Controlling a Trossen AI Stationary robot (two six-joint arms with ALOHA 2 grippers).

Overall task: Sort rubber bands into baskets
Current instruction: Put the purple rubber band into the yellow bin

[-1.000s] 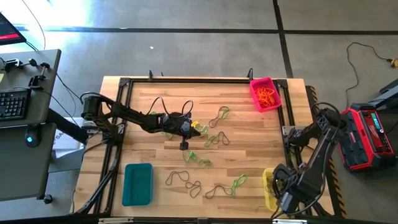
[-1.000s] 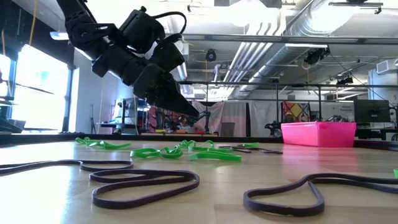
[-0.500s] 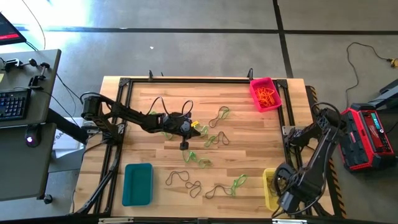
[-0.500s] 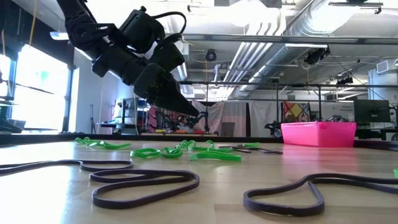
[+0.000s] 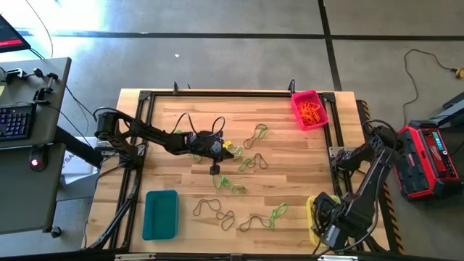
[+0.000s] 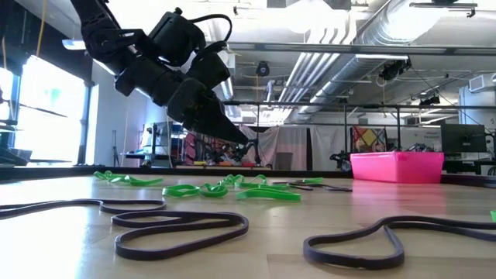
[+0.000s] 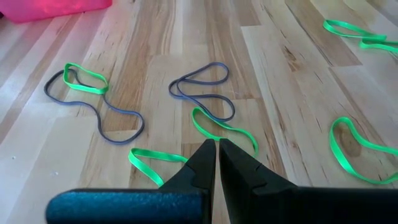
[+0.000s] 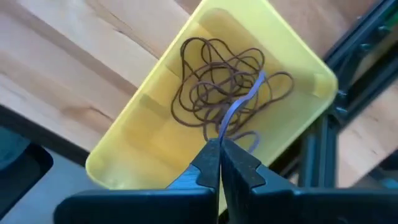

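Note:
Green and dark rubber bands (image 5: 233, 187) lie loose on the wooden table, some near in the low view (image 6: 182, 225). Orange ones fill the pink basket (image 5: 309, 110) at the far right corner. The teal basket (image 5: 160, 214) stands near left. The yellow basket (image 8: 124, 143) at the near right holds a tangle of brown bands (image 8: 214, 81). My right gripper (image 8: 219, 144) hangs over it, pointing down, shut on a dark band. My left gripper (image 7: 217, 144) is shut with nothing in it and hovers above a green band (image 7: 221, 127) mid-table. My right gripper pinches a dark rubber band (image 8: 231, 118) between its two fingertips, coming from above and pointing down. The band hangs slack below the fingers over the brown tangle in the yellow basket. Whether its lower end touches the pile, I cannot tell.
A black frame (image 5: 217, 93) runs around the table top. Beyond the table stand a desk with a keyboard (image 5: 18, 119) at the left and a red-and-black box (image 5: 428, 156) at the right. Bare wood lies between the teal basket and the left arm.
My right gripper has tipped a little over the yellow basket, still shut on the dark band.

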